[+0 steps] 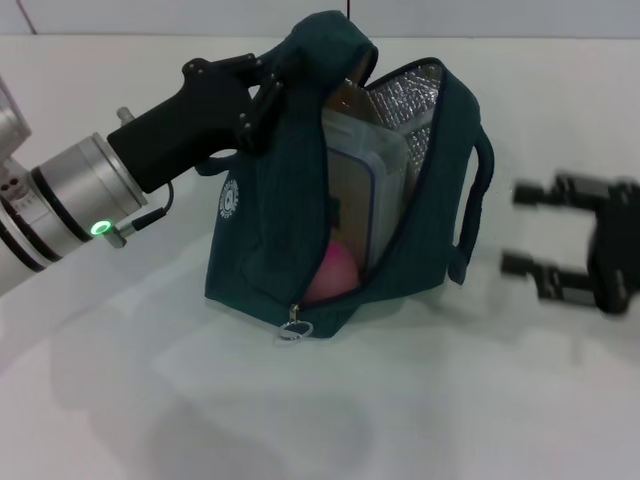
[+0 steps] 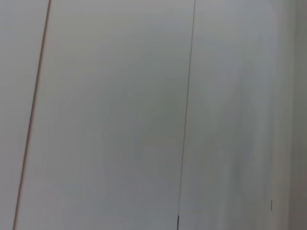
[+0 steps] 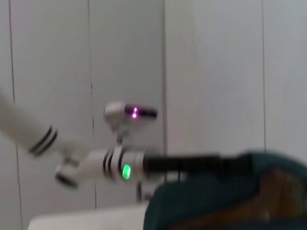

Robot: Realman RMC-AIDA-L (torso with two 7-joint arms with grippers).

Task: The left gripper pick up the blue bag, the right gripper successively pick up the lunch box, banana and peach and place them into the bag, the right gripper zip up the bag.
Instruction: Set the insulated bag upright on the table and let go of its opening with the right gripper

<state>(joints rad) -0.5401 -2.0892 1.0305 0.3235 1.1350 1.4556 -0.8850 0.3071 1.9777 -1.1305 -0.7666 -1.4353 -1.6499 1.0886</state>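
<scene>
The left gripper (image 1: 268,92) pinches the top of the blue bag (image 1: 260,240). Inside sit the lunch box (image 1: 365,190) and the peach (image 1: 335,270). The right gripper (image 1: 522,228) moves beside it, fingers apart.

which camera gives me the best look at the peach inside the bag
The head view. There the peach shows pink through the unzipped opening of the blue bag, low down beside the lunch box. The right wrist view catches only the bag's top, no peach. The left wrist view shows only wall panels.

big white table (image 1: 330,420), pale wall panels (image 2: 110,115) with thin dark lines running between them
</scene>
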